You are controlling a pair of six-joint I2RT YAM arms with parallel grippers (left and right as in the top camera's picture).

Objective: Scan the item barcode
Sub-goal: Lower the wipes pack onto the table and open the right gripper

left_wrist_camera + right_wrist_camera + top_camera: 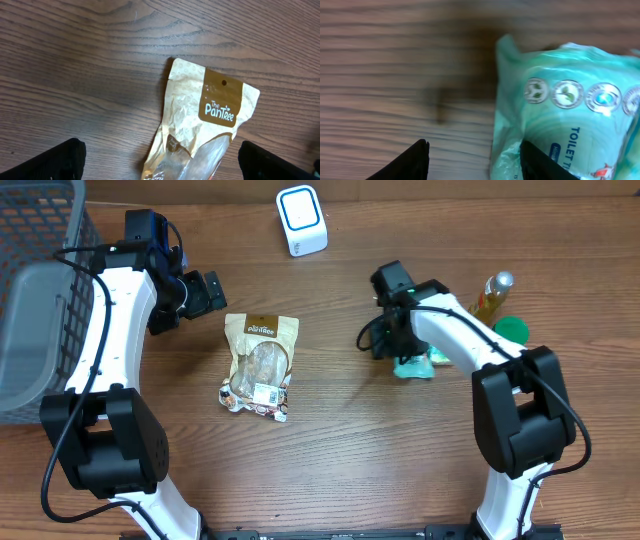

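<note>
- My left gripper [160, 142] is fully released, jaws spread wide and holding nothing. It hovers just off the 11 o'clock corner of the tan-and-gold plastic snack pouch [258, 365].
- The pouch lies flat on the wooden table [330, 470], a little toward 9 o'clock from the table's middle. Its brown header reads "The PanTree" and points to 12 o'clock. There is a white sticker [266, 392] near its 6 o'clock end; I cannot tell what is printed on it.
- My right gripper [474, 150] is unclenched, jaws partway apart. One finger is over bare wood and the other over the near edge of the mint-green toilet tissue pack [413, 366]. It has no grasp on the pack.
- The tissue pack rests on the table toward 3 o'clock from the middle.
- A white box scanner with a blue ring [301, 220] stands at 12 o'clock, well apart from both items.
- A yellow bottle [490, 295] and a green round lid [512, 330] sit at 2 o'clock of the pack.
- A grey mesh basket [30, 300] is at the table's 9 o'clock edge.
</note>
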